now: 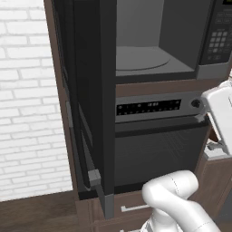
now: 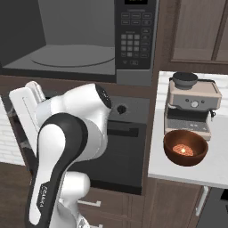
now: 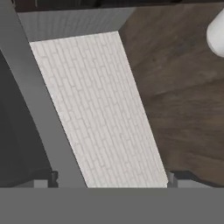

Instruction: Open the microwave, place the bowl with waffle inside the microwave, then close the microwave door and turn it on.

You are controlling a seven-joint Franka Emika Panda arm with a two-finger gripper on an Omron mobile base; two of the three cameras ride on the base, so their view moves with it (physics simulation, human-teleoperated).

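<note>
With the microwave door [image 1: 86,104] swung open, the bowl [image 2: 185,147] holding the waffle [image 2: 181,148] is seen on the surface well right of the wide-spread, empty fingers [image 3: 43,183]

Microwave [image 1: 158,41]: top cut off by upper edge in both base views; keypad [image 2: 130,42] labels too small to read. Microwave door [image 1: 93,90]: seen edge-on, top cropped. Oven [image 2: 127,147]: partly hidden behind arm. Waffle [image 2: 183,149] in bowl [image 2: 185,147]: detail indistinct.
</note>
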